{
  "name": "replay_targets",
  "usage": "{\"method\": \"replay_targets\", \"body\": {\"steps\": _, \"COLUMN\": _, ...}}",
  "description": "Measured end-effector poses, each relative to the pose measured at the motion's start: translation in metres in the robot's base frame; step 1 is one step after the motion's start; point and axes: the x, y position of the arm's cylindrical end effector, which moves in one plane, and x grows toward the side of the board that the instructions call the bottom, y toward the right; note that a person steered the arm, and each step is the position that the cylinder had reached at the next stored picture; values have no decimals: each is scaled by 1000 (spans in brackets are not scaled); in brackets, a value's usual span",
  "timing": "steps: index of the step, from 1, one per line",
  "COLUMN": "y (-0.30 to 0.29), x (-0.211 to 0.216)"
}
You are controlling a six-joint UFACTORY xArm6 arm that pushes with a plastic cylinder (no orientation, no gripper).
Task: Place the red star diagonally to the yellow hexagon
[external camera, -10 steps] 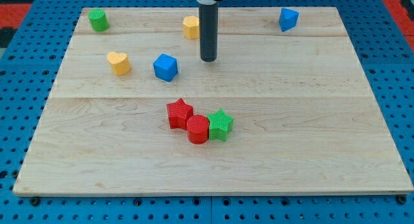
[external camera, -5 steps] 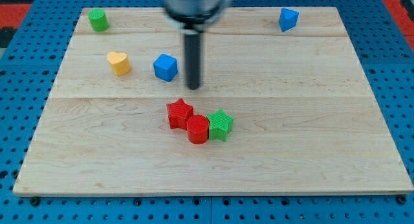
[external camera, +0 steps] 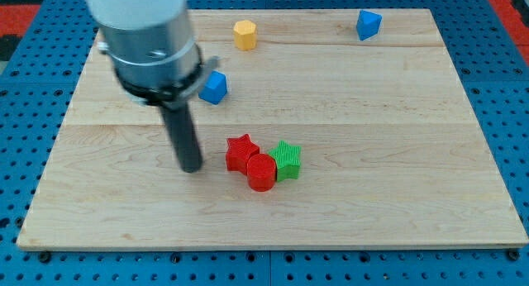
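The red star [external camera: 241, 152] lies near the board's middle, touching a red cylinder [external camera: 261, 171] at its lower right. A green star [external camera: 287, 159] touches the cylinder's right side. The yellow hexagon [external camera: 244, 34] sits near the view's top, well above the red star. My tip [external camera: 191, 167] rests on the board just left of the red star, a short gap apart. The arm's body hides the upper left of the board.
A blue cube [external camera: 214, 87] sits just right of the arm body. Another blue block [external camera: 369, 24] lies at the top right. The wooden board [external camera: 397, 170] lies on a blue pegboard table.
My tip has swept from the upper middle down and left to beside the red star. The red star, red cylinder and green star have shifted slightly right. The arm now hides the yellow heart and green block.
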Motion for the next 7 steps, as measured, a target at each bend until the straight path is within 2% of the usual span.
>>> {"method": "replay_targets", "body": {"steps": 1, "y": 57, "x": -35}}
{"method": "replay_targets", "body": {"steps": 2, "y": 125, "x": -47}}
{"method": "replay_targets", "body": {"steps": 3, "y": 132, "x": -49}}
{"method": "replay_targets", "body": {"steps": 4, "y": 96, "x": -15}}
{"method": "replay_targets", "body": {"steps": 5, "y": 121, "x": 18}}
{"method": "replay_targets", "body": {"steps": 6, "y": 174, "x": -8}}
{"method": "replay_targets", "body": {"steps": 7, "y": 169, "x": -57}}
